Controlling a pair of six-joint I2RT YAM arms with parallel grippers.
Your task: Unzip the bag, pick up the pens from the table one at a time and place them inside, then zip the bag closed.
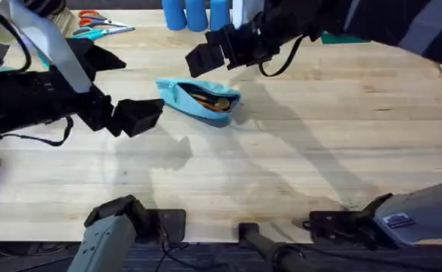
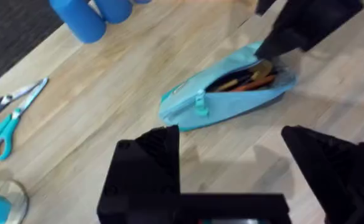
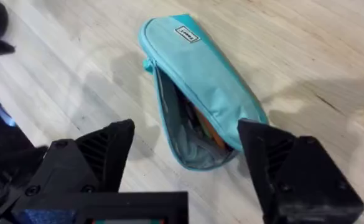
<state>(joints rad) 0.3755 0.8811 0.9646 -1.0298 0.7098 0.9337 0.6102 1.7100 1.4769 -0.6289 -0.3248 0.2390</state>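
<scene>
Light blue soft fabric, so the bag [image 1: 199, 97] will sag and slide; pin its end and pull the small zipper tab [image 2: 200, 107]. Pens [image 2: 247, 79] sit inside its gaping mouth. Both grippers [image 2: 231, 180] [image 3: 188, 171] hover spread, holding nothing. Smooth wooden table [image 1: 296, 159], blue cups [image 1: 196, 13] beyond the bag.

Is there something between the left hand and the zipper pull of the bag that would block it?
Nothing visible does. The left hand is open, and bare table lies between it and the zipper pull of the bag. The right hand is over the bag's other, open end.
</scene>
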